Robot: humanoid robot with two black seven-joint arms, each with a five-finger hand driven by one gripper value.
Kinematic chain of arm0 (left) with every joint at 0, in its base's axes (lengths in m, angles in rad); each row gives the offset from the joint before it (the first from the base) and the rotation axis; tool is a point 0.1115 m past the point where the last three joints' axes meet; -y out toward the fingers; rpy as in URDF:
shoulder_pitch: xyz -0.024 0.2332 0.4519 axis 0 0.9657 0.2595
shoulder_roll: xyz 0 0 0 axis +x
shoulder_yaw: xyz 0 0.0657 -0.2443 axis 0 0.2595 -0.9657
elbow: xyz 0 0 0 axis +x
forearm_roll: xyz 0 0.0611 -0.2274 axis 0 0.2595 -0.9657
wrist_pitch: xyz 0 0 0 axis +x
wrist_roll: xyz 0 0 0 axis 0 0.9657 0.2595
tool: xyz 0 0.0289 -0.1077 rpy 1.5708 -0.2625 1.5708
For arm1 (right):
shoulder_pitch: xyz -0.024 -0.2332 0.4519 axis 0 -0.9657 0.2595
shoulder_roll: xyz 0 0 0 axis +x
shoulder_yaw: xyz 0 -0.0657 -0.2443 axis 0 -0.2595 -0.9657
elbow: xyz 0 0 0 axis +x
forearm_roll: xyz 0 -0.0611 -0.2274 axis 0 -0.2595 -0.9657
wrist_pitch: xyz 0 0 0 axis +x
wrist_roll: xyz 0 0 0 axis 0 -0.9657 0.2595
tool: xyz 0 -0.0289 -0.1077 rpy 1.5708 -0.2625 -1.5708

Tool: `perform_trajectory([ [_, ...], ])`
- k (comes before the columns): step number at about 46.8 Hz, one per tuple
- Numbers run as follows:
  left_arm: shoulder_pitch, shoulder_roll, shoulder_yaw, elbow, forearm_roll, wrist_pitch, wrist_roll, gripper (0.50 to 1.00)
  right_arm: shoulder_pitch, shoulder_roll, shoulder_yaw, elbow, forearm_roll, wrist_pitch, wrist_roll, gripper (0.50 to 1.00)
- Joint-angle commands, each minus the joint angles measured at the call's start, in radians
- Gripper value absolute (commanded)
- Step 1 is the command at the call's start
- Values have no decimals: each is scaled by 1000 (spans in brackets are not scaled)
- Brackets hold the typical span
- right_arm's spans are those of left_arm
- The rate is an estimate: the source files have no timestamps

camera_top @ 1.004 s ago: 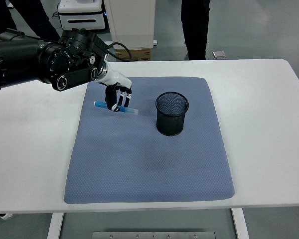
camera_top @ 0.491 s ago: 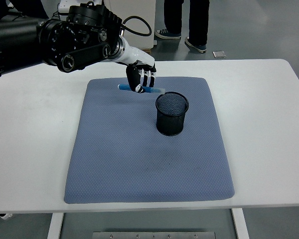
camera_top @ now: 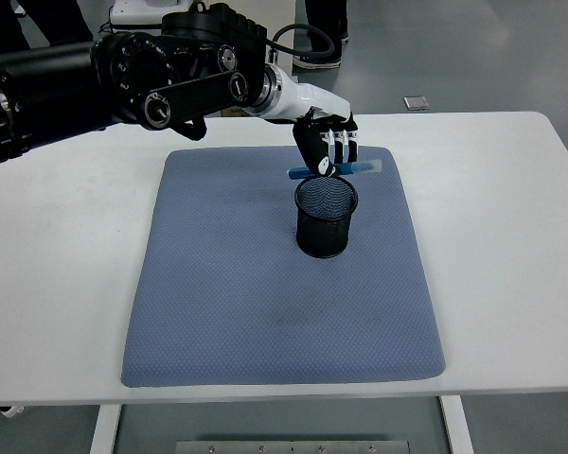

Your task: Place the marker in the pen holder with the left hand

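My left hand (camera_top: 328,153) hangs just above the far rim of the black mesh pen holder (camera_top: 327,217), fingers curled down around a blue marker (camera_top: 358,169). The marker lies nearly level, its pale cap end sticking out to the right of the hand, a short blue end showing on the left. The holder stands upright on the blue-grey mat (camera_top: 282,265), right of its middle. The black left arm (camera_top: 123,80) reaches in from the upper left. No right arm shows.
The mat covers the middle of the white table (camera_top: 511,236). A person's legs and shoes (camera_top: 314,59) stand beyond the far edge, beside a white machine base. A small grey object (camera_top: 417,102) lies on the floor behind the table.
The left hand carried the marker up off the mat and rightward, from the mat's far left part to a spot right above the pen holder. The holder has not moved.
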State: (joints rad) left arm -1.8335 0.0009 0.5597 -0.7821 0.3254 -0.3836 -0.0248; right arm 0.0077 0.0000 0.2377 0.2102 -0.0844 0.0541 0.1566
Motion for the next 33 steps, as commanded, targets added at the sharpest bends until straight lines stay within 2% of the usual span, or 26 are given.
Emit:
perform_trajectory([
  [1,7,-1,-6,0,-26,9,-1,500,0,0,0,0,0,0,0,1000],
  [5,28,-1,-11,0,-42,18,-1,500,0,0,0,0,0,1,0,1000],
  [10,40,-1,-29,0,-74,60,-1,500,0,0,0,0,0,0,0,1000],
  [28,89,-1,-32,0,-155,94,-3,500,0,0,0,0,0,0,0,1000],
  [29,89,-1,-32,0,-160,94,-1,511,0,0,0,0,0,0,0,1000],
  [33,89,-1,-34,0,-174,107,-3,677,0,0,0,0,0,1,0,1000],
])
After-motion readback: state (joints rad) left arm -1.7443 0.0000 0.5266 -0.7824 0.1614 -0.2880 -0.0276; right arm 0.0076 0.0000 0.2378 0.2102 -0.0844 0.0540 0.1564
